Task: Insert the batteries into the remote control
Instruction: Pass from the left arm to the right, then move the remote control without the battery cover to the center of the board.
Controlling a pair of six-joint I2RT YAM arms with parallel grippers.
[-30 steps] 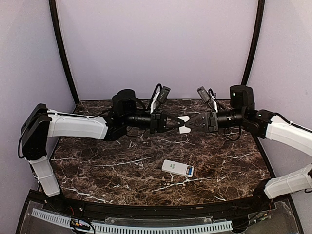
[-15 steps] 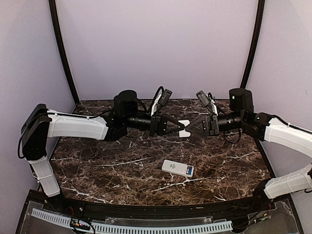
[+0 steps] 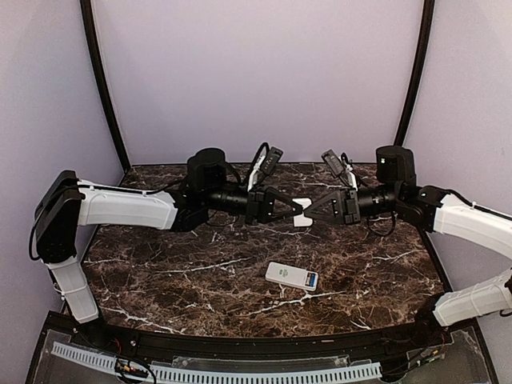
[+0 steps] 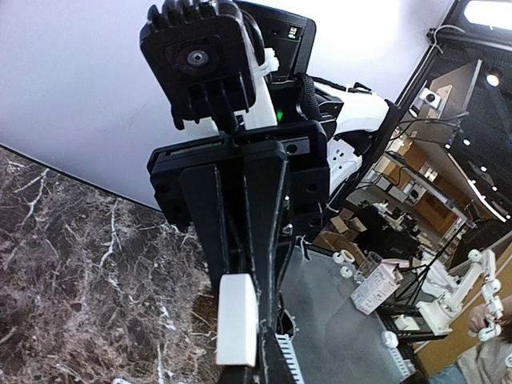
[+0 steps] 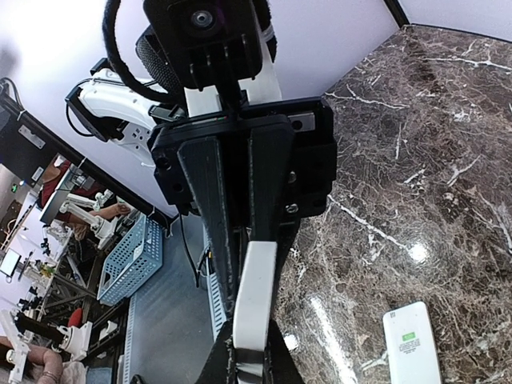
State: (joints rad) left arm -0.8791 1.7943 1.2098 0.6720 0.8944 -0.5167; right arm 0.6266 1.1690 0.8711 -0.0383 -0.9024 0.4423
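The remote control [image 3: 292, 277] lies flat on the marble table in front of the arms, white with a blue patch at its right end. It also shows in the right wrist view [image 5: 412, 344]. No loose batteries show. Both arms meet above the table's middle. My left gripper [image 3: 297, 210] and right gripper [image 3: 308, 210] face each other tip to tip, both shut on one small white cover piece [image 3: 302, 210]. The piece is edge-on in the left wrist view [image 4: 236, 320] and in the right wrist view [image 5: 256, 292], pinched at the bottom by my right gripper [image 5: 254, 362].
The dark marble table [image 3: 160, 264] ends at a black curved front rail [image 3: 240, 348]. Purple walls close the back and both sides. The arm bases stand at the near left and right corners.
Both grippers have drawn slightly closer together and a little lower with the white cover piece between them. The remote has not moved.
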